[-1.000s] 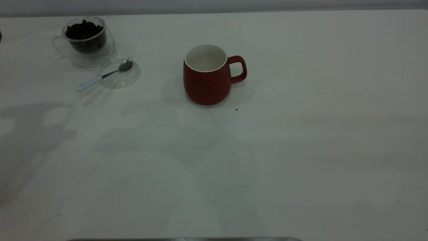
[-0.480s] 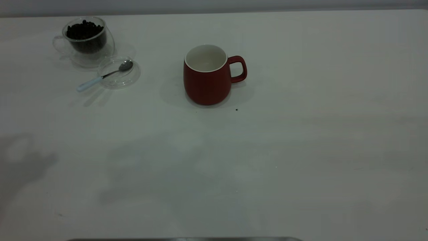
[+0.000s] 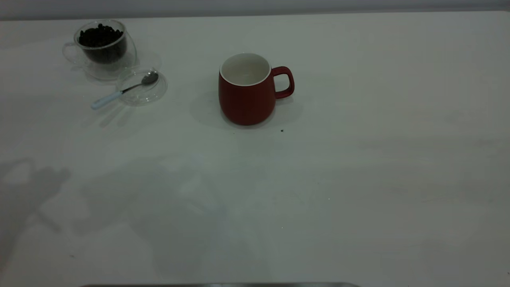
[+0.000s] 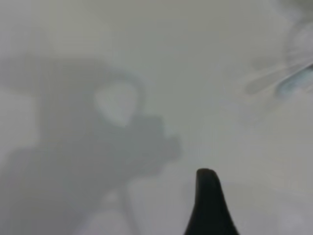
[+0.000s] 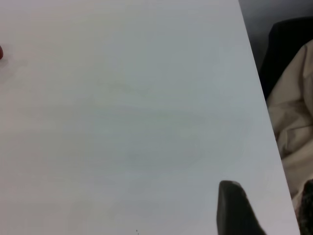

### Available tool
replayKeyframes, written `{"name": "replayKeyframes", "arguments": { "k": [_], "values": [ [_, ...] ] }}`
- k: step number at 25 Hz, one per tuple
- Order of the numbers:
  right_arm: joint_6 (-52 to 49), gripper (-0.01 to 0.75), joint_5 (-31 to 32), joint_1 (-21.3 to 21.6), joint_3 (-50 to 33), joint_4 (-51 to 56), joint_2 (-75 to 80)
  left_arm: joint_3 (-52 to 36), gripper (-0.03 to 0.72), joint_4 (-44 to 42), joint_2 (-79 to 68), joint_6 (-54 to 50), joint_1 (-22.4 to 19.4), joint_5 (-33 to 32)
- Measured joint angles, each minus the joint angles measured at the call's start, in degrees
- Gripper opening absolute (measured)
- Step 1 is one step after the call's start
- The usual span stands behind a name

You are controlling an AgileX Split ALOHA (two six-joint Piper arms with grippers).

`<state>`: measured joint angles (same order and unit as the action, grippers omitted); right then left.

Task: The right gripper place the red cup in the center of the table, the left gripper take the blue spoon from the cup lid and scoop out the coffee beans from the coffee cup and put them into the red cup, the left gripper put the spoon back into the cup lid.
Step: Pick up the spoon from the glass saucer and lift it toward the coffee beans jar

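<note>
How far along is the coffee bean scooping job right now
Done: the red cup stands near the middle of the table. In hand: nothing; the blue spoon lies on the cup lid. Left: the coffee beans sit in the coffee cup, and the red cup looks empty.

The bench (image 3: 358, 167) is a plain white top, smooth and matt, taking soft shadows without glare and marked by a few tiny dark specks. The red cup (image 3: 246, 99) looks ceramic, its dark red outside matt, its white inside smoother with a faint sheen. The coffee cup (image 3: 104, 48) is clear double-walled glass, glossy, and the coffee beans (image 3: 99, 36) in it are dark and dull. The cup lid (image 3: 151, 93) is clear glass too, with a shiny rim. The blue spoon (image 3: 119, 92) has a polished metal bowl and a pale, smooth handle. The left tool (image 4: 209, 208) is plain black and matt; the right tool (image 5: 237, 208) looks the same.
</note>
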<state>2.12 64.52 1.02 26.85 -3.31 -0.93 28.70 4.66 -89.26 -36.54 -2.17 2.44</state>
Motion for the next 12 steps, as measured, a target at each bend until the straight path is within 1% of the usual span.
{"name": "replayKeyframes", "arguments": {
  "k": [3, 5, 7, 8, 10, 12],
  "values": [
    [0.00, 0.354, 0.00, 0.00, 0.00, 0.00, 0.00, 2.32, 0.538, 0.00, -5.71, -0.56, 0.00, -0.77],
    [0.00, 0.354, 0.00, 0.00, 0.00, 0.00, 0.00, 5.17, 0.509, 0.00, -8.27, -0.42, 0.00, -4.65],
    [0.00, 0.354, 0.00, 0.00, 0.00, 0.00, 0.00, 8.69, 0.476, 0.00, -9.56, 1.81, 0.00, -11.47],
    [0.00, 0.354, 0.00, 0.00, 0.00, 0.00, 0.00, 10.93, 0.460, 0.00, -9.90, 3.72, 0.17, -15.87],
    [0.00, 0.354, 0.00, 0.00, 0.00, 0.00, 0.00, 15.04, 0.438, 0.00, -10.04, 10.70, 1.72, -23.97],
    [0.00, 0.354, 0.00, 0.00, 0.00, 0.00, 0.00, 19.70, 0.427, 0.00, -10.21, 18.26, 4.59, -28.67]
  ]
}}
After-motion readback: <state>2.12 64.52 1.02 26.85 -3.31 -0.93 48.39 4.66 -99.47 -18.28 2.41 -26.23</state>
